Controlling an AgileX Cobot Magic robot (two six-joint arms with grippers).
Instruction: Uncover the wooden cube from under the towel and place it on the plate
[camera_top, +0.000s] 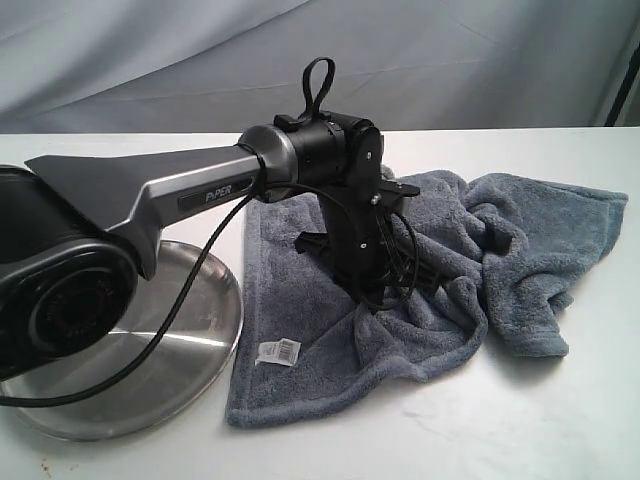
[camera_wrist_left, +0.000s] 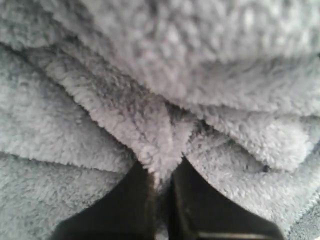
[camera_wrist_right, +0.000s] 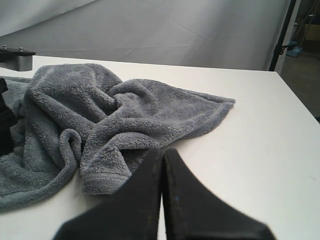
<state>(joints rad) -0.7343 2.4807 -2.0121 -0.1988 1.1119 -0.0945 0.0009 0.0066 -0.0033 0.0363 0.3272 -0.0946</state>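
well, the left gripper is clamped on a ridge of the towel, so the uncovering step is on. the wooden cube is hidden, presumably beneath. next the cloth wants lifting clear, away from the plate. the right gripper hangs pressed together, empty.

Robotics lab test bench, plain white table, grey fabric backdrop draped behind, robot arm reaching over it

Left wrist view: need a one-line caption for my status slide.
Left gripper shut on a raised fold of the grey-blue towel, whose terry pile fills the frame.
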